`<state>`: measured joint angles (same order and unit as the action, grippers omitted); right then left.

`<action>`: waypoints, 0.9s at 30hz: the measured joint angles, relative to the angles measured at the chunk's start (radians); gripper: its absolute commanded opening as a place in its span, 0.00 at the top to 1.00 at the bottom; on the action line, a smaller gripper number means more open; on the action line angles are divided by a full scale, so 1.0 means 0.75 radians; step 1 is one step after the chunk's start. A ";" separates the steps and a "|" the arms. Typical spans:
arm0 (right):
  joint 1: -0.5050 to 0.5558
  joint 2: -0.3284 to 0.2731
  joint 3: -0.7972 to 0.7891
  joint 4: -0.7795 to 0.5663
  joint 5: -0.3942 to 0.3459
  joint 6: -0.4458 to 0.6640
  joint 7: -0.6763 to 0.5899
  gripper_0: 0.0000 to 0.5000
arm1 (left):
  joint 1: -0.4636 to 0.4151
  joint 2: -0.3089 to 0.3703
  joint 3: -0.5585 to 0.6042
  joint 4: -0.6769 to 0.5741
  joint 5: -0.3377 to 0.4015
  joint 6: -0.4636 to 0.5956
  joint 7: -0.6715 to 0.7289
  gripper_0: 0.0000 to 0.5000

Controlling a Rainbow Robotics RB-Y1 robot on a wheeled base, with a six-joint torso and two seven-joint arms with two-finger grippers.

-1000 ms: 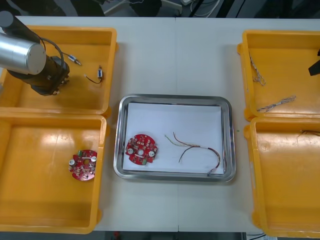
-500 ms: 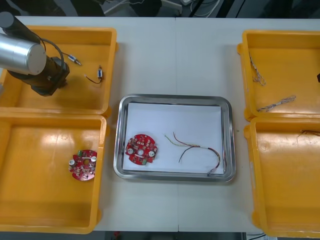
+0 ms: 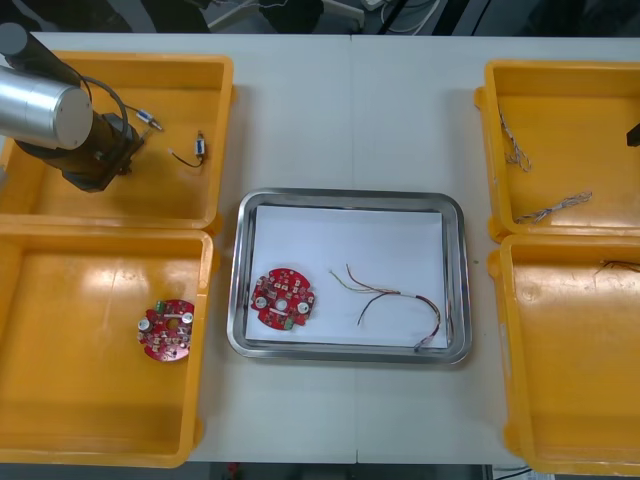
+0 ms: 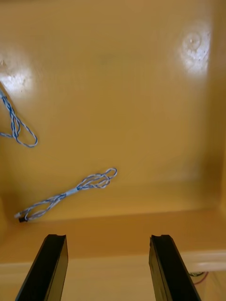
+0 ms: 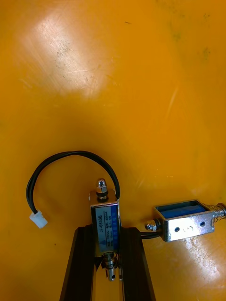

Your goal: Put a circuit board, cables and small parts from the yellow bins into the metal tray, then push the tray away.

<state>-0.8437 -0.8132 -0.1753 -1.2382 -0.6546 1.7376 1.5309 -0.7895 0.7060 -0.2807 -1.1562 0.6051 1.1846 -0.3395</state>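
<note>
My left claw is down in the far-left bin, closed on a small metal part that lies flat between its fingers. A black cable loops from that part to a white plug lying on the bin floor. A second part lies just beside the claw, and I cannot tell whether it touches. From the front I see the left arm reaching into this bin from the left, with another part loose on the floor to its right.

The near-left bin holds one red board, right of its middle.

The tray sits on the table between the bins and is white inside. A tray board lies flat in its near-left part. A red and yellow cable sprawls to the right of it, running into the near-right corner.

In the far-right bin lie two blue and white cables, one along the left wall and the other nearer, well apart. My right claw hangs over this bin at its right side, with its fingers wide apart and nothing between them.

The near-right bin has a dark cable at its far edge.
</note>
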 measured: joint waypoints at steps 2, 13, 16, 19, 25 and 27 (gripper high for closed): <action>0.000 0.005 0.024 0.009 0.008 -0.046 -0.049 0.00 | 0.000 0.000 0.001 0.000 0.000 0.000 0.000 1.00; -0.005 0.049 0.159 0.169 0.064 -0.248 -0.230 0.00 | -0.001 0.000 0.115 -0.052 0.001 0.181 0.000 1.00; -0.006 0.071 0.159 0.232 0.072 -0.292 -0.230 0.00 | -0.001 0.000 0.128 -0.079 0.001 0.206 0.000 1.00; -0.006 0.090 0.159 0.281 0.080 -0.333 -0.232 0.00 | -0.001 0.001 0.130 -0.096 0.001 0.218 -0.001 1.00; -0.006 0.119 0.159 0.349 0.086 -0.380 -0.304 0.00 | -0.001 0.006 0.134 -0.121 0.001 0.262 -0.027 1.00; -0.007 0.130 0.159 0.370 0.090 -0.390 -0.315 0.00 | -0.001 0.008 0.134 -0.134 0.001 0.277 -0.052 1.00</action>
<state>-0.8488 -0.7158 -0.0559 -0.9606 -0.5870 1.4452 1.2950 -0.7906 0.7120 -0.1800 -1.2566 0.6055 1.3922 -0.3787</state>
